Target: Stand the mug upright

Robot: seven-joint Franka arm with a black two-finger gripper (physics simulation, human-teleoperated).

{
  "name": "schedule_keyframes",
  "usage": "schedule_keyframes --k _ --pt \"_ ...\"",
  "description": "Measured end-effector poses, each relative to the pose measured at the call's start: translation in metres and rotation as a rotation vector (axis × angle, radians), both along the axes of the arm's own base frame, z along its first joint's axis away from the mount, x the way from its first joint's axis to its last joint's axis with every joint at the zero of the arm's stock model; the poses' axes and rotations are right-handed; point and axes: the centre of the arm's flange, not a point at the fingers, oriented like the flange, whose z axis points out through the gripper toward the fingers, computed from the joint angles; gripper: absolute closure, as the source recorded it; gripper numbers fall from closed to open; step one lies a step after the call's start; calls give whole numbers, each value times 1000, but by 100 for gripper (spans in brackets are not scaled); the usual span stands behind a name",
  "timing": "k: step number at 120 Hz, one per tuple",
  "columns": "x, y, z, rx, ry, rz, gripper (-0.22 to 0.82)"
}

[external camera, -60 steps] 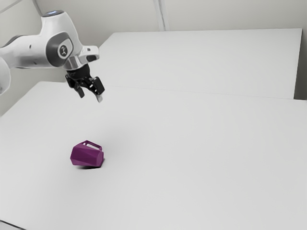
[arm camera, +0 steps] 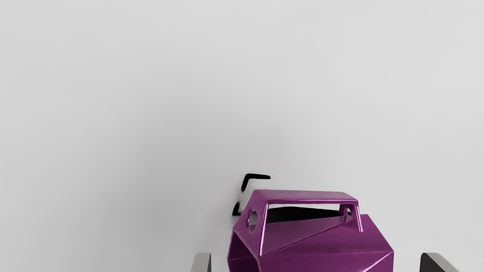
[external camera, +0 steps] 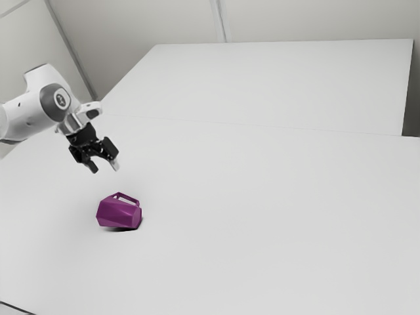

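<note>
On the white table lies a purple faceted mug, on its side with its handle uppermost. My gripper hangs above the table, higher than the mug and a little to the exterior view's left of it, not touching it. In the wrist view the mug shows its handle and part of its hollow mouth, and its lower part is cut off by the edge. The gripper is open, one fingertip to each side of the mug, with gaps between them and it.
A broad white table spreads around the mug. Beyond it stands a second white surface with pale walls behind. A thin dark line crosses the exterior view's lower left corner.
My arm and gripper have moved down and toward the exterior view's left, nearer the mug's height. The mug lies as before.
</note>
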Motion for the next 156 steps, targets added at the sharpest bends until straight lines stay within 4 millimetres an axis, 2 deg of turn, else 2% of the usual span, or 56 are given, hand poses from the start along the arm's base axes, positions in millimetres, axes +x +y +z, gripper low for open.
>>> schedule_keyframes --k 25,70,127,140,156 --pt "-10 34 -38 -164 19 34 0" --pt "-56 51 -94 -414 56 100 0" --pt "-70 45 -104 -543 41 108 2" --pt "-69 42 -103 -571 31 111 7" --pt "-67 36 -103 -593 24 112 21"
